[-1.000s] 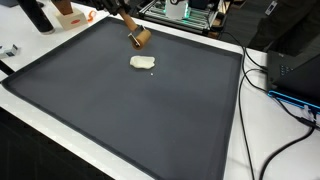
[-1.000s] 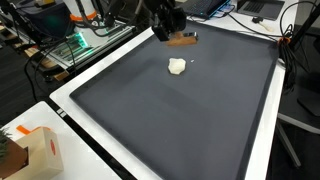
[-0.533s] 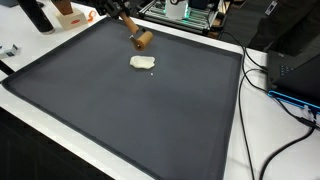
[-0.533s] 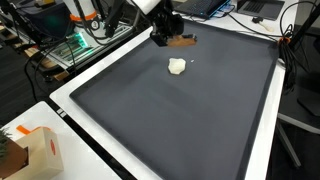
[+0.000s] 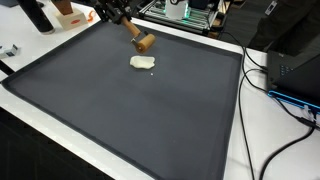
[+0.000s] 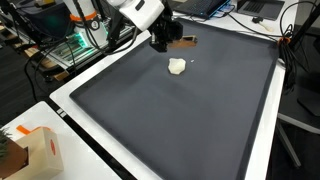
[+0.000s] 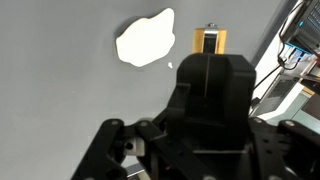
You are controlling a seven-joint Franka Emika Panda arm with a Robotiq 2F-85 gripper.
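The end effector point(image 6: 161, 40) is clamped on the handle of a wooden tool point(image 5: 144, 41). Because the grip is on the handle, the thick head stays free and hangs slanted, low over the far part of the dark mat point(image 5: 120, 110) on the desk. A white lump point(image 5: 143, 63) lies on the mat near the head, not touching it.

One wooden tool point(image 5: 145, 42), one white lump point(image 5: 143, 63), one dark mat point(image 5: 120, 115), one cardboard box point(image 6: 38, 150)
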